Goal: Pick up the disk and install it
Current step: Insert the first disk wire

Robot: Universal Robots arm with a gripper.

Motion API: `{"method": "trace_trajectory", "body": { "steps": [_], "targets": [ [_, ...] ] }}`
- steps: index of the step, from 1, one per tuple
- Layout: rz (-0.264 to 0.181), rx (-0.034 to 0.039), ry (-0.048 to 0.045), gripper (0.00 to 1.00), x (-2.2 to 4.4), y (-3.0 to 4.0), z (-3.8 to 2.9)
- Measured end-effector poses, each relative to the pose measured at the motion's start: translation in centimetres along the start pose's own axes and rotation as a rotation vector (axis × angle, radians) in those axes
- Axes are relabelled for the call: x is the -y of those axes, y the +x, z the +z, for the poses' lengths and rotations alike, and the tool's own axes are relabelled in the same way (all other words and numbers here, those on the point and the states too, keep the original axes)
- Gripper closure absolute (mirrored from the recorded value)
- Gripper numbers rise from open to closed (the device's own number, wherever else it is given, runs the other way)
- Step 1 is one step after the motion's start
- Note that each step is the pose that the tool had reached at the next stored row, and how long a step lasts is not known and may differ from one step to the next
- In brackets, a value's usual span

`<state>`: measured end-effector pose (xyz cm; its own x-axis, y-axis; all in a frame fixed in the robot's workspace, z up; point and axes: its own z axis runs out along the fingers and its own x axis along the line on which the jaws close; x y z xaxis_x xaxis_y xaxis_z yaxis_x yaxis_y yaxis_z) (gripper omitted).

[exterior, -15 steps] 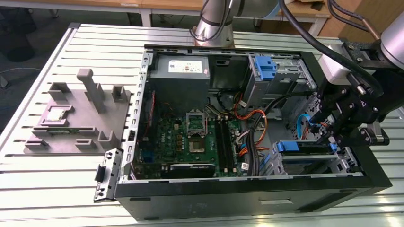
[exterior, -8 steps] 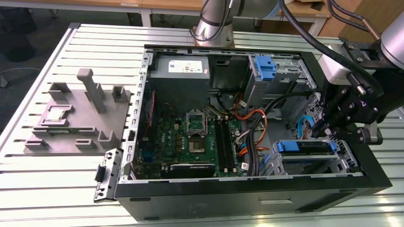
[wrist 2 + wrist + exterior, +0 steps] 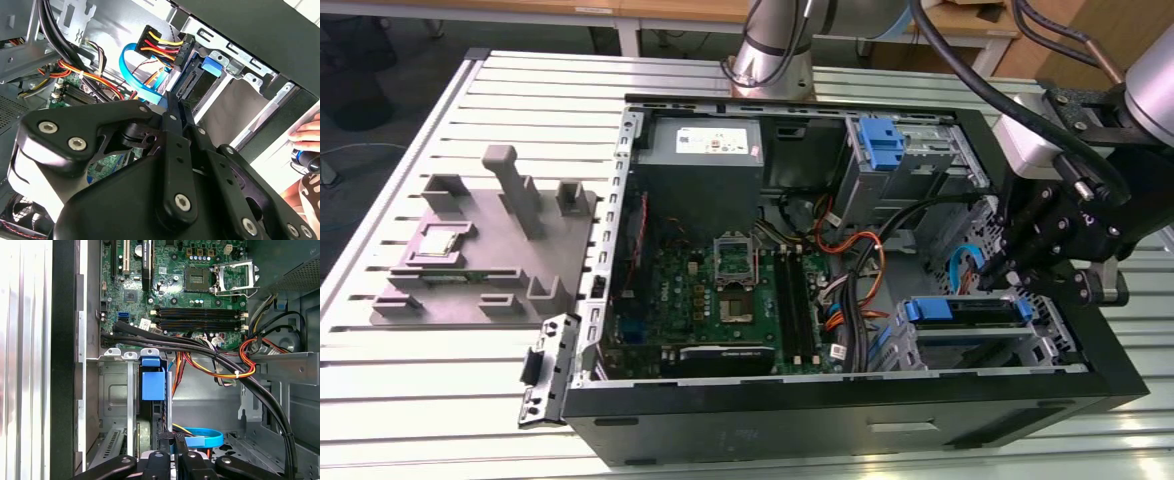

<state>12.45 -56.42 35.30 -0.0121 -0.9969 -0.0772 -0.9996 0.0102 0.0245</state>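
Note:
The disk [image 3: 967,312] sits edge-on in the lower drive bay at the case's front corner, on the exterior view's right, with its bright blue bracket [image 3: 152,385] facing outward. In the second wrist view its dark connector end [image 3: 197,85] and its blue bracket [image 3: 210,66] show between the bay's metal rails. My gripper [image 3: 991,272] hangs just above that bay, its black fingers [image 3: 172,125] shut together. The fingertips of the gripper [image 3: 172,444] are at the disk's edge; I cannot tell whether they touch it.
A flat blue cable [image 3: 205,437] and orange-red wires [image 3: 235,365] run beside the bay. Thick black cables [image 3: 200,345] cross over the motherboard [image 3: 720,290]. A grey power-supply box [image 3: 704,140] and a blue-handled bay [image 3: 881,140] sit at the back. A grey fixture [image 3: 480,240] stands on the table. A hand [image 3: 305,132] is near the case.

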Motion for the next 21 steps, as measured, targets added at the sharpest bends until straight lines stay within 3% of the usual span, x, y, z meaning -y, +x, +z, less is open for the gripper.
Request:
{"method": "trace_trajectory", "body": {
  "steps": [6,21],
  "targets": [
    [-0.001,-0.0004,0.0008,0.84,-0.04,0.03,-0.01],
    [-0.048,0.0035,0.0286,0.84,-0.62,0.48,0.31]
  ]
}}
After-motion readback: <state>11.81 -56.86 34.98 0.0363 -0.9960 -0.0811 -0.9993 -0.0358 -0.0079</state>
